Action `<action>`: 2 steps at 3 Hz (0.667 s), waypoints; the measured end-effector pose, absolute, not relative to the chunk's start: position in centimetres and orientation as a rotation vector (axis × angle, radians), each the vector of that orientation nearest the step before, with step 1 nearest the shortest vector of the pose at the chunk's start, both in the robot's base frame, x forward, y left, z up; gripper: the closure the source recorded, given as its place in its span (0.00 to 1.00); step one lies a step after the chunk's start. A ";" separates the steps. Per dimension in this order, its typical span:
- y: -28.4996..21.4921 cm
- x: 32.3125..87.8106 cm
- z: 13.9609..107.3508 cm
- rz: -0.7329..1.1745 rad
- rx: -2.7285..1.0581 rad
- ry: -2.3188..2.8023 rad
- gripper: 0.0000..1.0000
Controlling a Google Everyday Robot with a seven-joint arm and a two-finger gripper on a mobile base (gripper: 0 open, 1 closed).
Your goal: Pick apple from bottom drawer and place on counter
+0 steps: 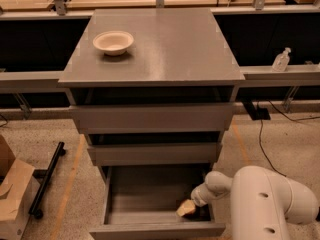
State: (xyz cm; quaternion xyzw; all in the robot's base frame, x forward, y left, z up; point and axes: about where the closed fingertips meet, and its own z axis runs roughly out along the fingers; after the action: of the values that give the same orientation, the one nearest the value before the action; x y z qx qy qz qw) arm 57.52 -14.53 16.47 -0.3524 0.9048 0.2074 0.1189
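Note:
The bottom drawer [155, 230] is pulled open; its grey floor shows. The apple [184, 209], small and orange-toned, lies in the drawer's front right corner. My gripper [194, 206] reaches down into the drawer from the right, at the end of the white wrist [207, 191], and sits right against the apple. It does not hold the apple yet. The counter [165, 44] is the broad grey top of the cabinet, far above the gripper.
A white bowl [113, 42] stands on the counter's left side. The two upper drawers [152, 118] are slightly open. My white arm body [270, 204] fills the lower right. A cardboard box [12, 196] and a black bar [47, 179] lie on the floor at left. A bottle [281, 60] stands at right.

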 end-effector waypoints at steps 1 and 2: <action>-14.5 56.9 14.3 0.649 -0.990 2.684 0.09; -14.7 56.5 13.4 0.677 -0.951 2.708 0.24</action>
State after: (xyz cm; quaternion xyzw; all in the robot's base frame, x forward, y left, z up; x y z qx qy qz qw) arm 56.52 -14.70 13.45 -0.3208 0.9141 0.2286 0.0960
